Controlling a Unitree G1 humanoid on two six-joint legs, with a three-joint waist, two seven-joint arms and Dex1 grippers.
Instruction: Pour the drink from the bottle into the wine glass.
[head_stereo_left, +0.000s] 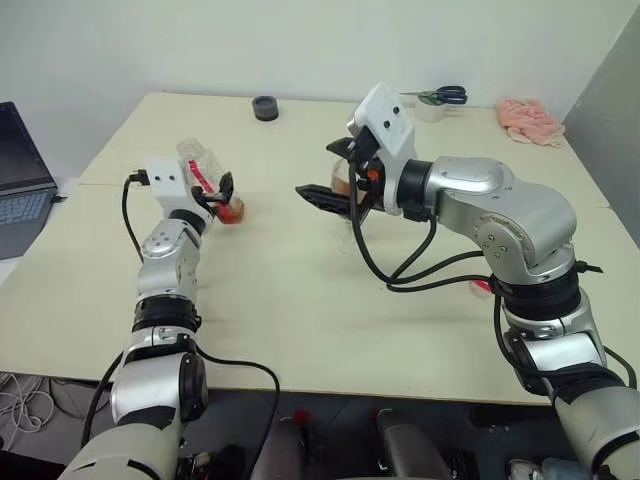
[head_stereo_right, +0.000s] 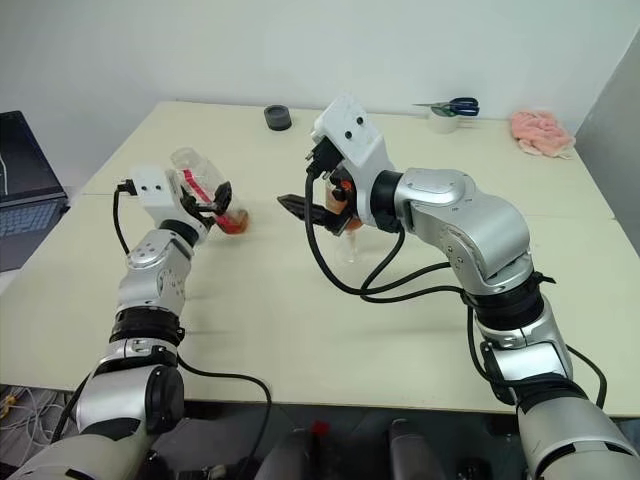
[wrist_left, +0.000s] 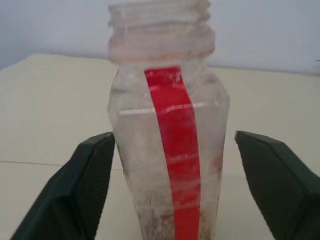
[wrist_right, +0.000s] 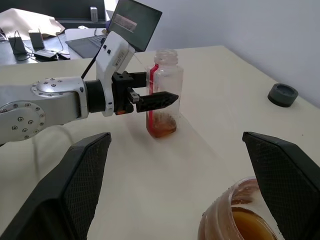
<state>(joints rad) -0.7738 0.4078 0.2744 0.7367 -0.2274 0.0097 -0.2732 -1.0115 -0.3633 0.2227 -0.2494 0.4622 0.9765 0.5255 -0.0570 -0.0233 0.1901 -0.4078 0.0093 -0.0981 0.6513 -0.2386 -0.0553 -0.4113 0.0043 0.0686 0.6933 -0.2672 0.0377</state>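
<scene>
A pale table (head_stereo_left: 300, 320) stands before a white wall. The bottle (wrist_right: 162, 95) stands upright between the left gripper (wrist_left: 170, 185)'s spread fingers. The right gripper (wrist_right: 175, 185) is spread over the wine glass (wrist_right: 235, 215).

Cream table (head_stereo_left: 300, 300) against a plain white wall (head_stereo_left: 300, 45); open laptop (head_stereo_left: 22, 180) on a side desk; cables on floor.
</scene>
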